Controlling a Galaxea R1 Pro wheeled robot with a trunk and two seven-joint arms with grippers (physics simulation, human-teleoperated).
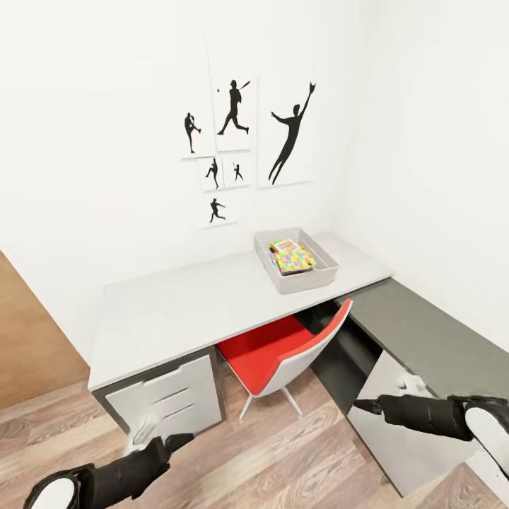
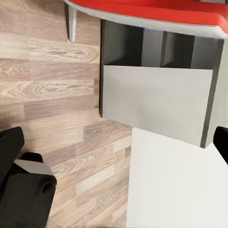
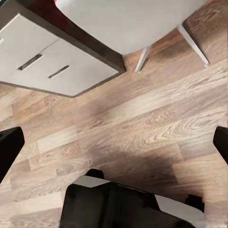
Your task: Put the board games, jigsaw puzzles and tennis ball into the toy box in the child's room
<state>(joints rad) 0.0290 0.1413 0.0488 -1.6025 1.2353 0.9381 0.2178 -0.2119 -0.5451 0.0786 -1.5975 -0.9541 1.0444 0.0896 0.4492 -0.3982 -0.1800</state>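
Holding nothing, both jaws spread wide over wood floor [image 1: 283, 452]; toy box [image 1: 297, 283] near desk [image 1: 177, 311] back edge, red chair [image 1: 283, 353] tucked under

Both arms are held low, forearms black with white cuffs. In the head view the left arm enters at about 7 o'clock and reaches toward 2 o'clock, ending in the left gripper [image 1: 173, 442]. The right arm enters at about 4 o'clock and points toward 9 o'clock, ending in the right gripper [image 1: 366, 406]. In each wrist view the two black fingers [image 2: 9, 151] [image 3: 8, 148] sit at opposite edges, spread wide, with nothing between them.
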